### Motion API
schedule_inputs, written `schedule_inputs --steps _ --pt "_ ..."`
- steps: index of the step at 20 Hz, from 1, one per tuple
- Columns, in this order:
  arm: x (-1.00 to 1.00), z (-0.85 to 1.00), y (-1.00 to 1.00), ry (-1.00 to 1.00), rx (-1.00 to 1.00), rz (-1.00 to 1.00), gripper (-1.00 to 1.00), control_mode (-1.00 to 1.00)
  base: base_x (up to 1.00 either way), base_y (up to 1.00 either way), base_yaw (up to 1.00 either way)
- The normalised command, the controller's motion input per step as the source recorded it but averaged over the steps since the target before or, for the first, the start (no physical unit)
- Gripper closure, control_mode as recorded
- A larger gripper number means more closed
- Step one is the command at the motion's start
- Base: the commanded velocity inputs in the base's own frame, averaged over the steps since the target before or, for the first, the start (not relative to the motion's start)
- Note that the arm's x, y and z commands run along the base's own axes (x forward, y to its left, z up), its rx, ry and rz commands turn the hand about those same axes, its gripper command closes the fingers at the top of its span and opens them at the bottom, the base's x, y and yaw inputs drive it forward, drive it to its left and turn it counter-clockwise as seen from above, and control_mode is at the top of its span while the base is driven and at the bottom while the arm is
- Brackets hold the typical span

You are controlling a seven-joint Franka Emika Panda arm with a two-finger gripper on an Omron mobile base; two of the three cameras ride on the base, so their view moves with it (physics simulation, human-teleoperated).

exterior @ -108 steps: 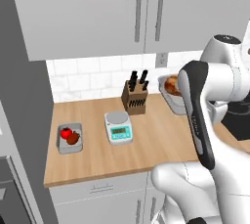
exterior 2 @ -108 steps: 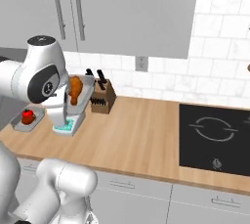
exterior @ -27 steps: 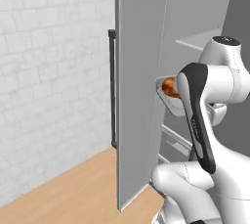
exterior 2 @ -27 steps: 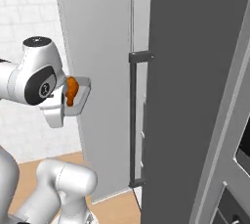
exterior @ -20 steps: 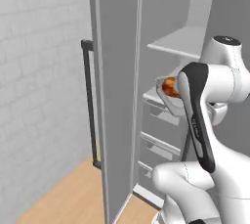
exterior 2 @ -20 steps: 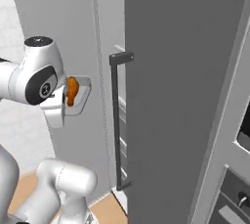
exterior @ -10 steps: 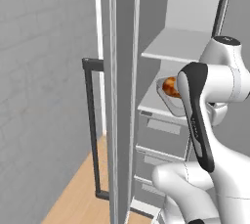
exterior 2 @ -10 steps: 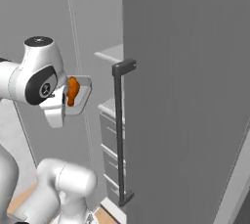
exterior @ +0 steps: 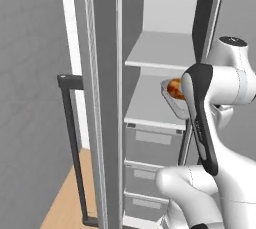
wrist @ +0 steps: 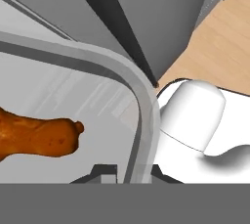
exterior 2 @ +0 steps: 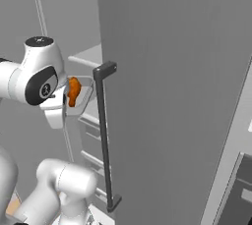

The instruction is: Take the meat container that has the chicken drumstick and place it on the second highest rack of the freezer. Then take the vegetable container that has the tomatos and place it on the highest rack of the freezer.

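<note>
The freezer (exterior: 150,138) stands open in front of me, its door (exterior: 102,98) seen nearly edge-on at the left. Inside, the highest rack (exterior: 161,54) lies above the second highest rack (exterior: 148,109). A clear meat container (exterior: 169,96) with the orange-brown chicken drumstick (exterior: 174,87) hangs at about the height of the gap between them, partly behind my arm. In the right base view the container (exterior 2: 84,96) and drumstick (exterior 2: 74,91) sit beside my hand. My gripper (wrist: 128,174) is shut on the container's rim (wrist: 141,105), with the drumstick (wrist: 34,137) inside. The tomatos are out of view.
Grey drawers (exterior: 152,140) fill the freezer below the racks. The door's long dark bar handle (exterior: 74,143) juts out to the left; from the right base view the door (exterior 2: 172,96) and its handle (exterior 2: 102,135) stand close on my right. Wooden floor (exterior: 65,203) shows below.
Both base views have swung further toward the freezer, so in the left one its door now shows nearly edge-on and the shelves face me. The arm and the held container keep the same pose.
</note>
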Motion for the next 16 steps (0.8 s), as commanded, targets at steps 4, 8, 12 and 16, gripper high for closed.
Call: schedule_inputs --steps 4,8,12,16 --pt "0.00 0.00 0.00 0.00 0.00 0.00 1.00 1.00 0.49 0.08 -0.30" --pt "0.00 0.00 0.00 0.00 0.00 0.00 1.00 1.00 0.44 0.18 -0.29" --pt "0.00 0.00 0.00 0.00 0.00 0.00 1.00 1.00 0.38 0.21 -0.25" --pt "0.00 0.00 0.00 0.00 0.00 0.00 1.00 1.00 0.45 0.27 -0.25"
